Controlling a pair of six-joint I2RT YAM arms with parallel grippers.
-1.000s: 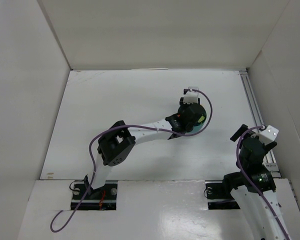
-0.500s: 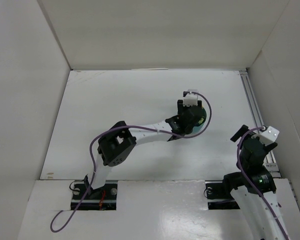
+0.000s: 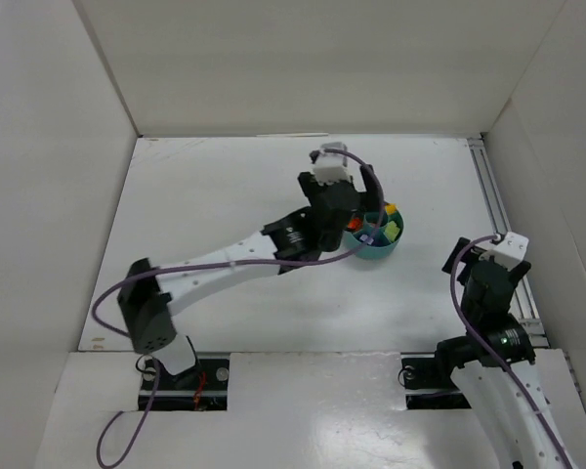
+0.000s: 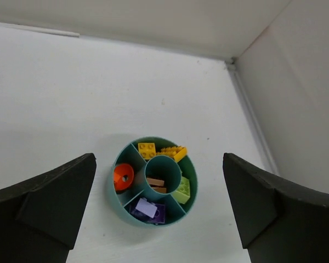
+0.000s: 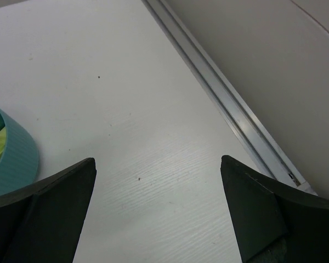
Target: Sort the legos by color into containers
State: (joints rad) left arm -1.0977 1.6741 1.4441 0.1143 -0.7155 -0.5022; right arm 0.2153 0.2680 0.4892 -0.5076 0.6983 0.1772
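Hovering over the tub (image 4: 113,192), the left gripper (image 4: 158,159) gapes empty; the right gripper (image 5: 157,160) too, grasping nothing; bricks (image 4: 147,149) sit grouped by colour, none visibly loose; sorting seems finished.

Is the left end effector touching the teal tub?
Apart. In the left wrist view, white table shows between the tub and the left end effector's fingers.
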